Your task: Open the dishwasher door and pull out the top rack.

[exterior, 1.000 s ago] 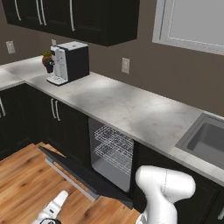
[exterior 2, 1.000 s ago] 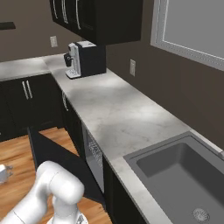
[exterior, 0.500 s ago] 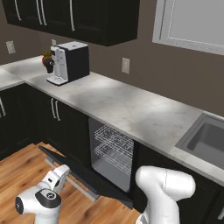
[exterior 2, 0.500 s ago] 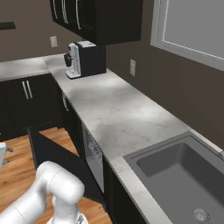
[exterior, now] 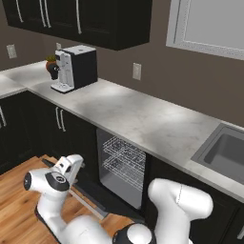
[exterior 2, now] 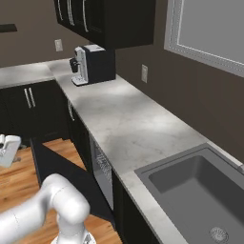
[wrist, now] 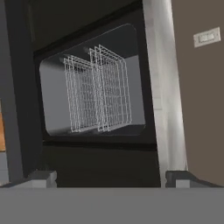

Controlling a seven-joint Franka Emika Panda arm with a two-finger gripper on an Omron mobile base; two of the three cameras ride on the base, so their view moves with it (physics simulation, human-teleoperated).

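The dishwasher door (exterior: pixel 102 198) hangs partly open, its silver bar handle (exterior: pixel 88 203) at the outer edge; it is also the dark slab (exterior 2: pixel 62 171). Inside the cavity the top rack (exterior: pixel 126 151) of grey wire sits pushed in above the lower rack (exterior: pixel 123 175). My gripper (exterior: pixel 75 164) hovers above the partly open door, left of the opening, facing the racks. The hand view is rolled: the top rack (wrist: pixel 114 89) is the right-hand basket, the lower rack (wrist: pixel 78 101) the left one. My gripper (wrist: pixel 111 178) is open, fingertips (wrist: pixel 41 177) wide apart, holding nothing.
A marble countertop (exterior: pixel 143 119) runs above the dishwasher, with a coffee machine (exterior: pixel 74 69) at its far left and a sink (exterior 2: pixel 200 190) at the right. Black cabinets (exterior: pixel 62 128) flank the opening. Wood floor (exterior: pixel 19 205) lies before the door.
My hand has risen from low near the floor to above the open door and swung toward the dishwasher opening. Door and racks have not moved.
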